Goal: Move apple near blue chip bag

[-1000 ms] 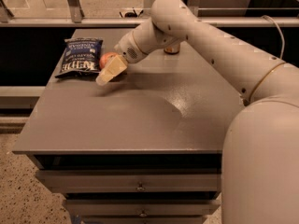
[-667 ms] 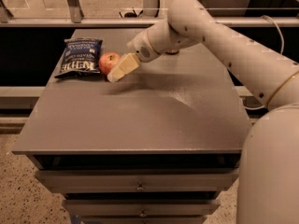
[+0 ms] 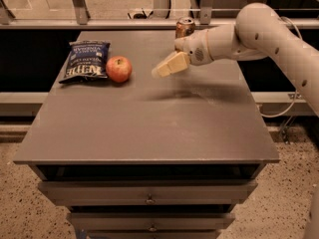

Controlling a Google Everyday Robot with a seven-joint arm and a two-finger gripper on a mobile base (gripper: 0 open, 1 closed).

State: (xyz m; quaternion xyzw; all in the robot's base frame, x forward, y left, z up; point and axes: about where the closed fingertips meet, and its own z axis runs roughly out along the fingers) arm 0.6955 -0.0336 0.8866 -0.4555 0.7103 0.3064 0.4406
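**Apple beside the bag, gripper empty above the table**

The gripper (image 3: 162,70) hangs above the grey table (image 3: 149,128), a little past the middle toward the far edge, with its cream tip pointing down and to the left of the view. It holds nothing. Whether it is parted or closed cannot be told from this angle.

Off the gripper's tip, to the left in the view and clearly apart from it, the apple (image 3: 118,68) sits on the table top. Bare table lies between the two. Just beyond the apple, on the side away from the gripper, lies the blue chip bag (image 3: 84,59), flat with its white lettering up. The apple is right beside the bag's near edge; whether they touch cannot be told.

Behind the gripper, close to its wrist, a drink can (image 3: 185,26) stands upright at the far edge of the table, partly hidden by the white arm (image 3: 259,29), which reaches in from the right. The gripper's shadow falls on the table surface just under and to the right of the tip.

Below the table top, drawer fronts (image 3: 149,199) with small knobs face the camera. A metal rail (image 3: 124,23) runs behind the table.
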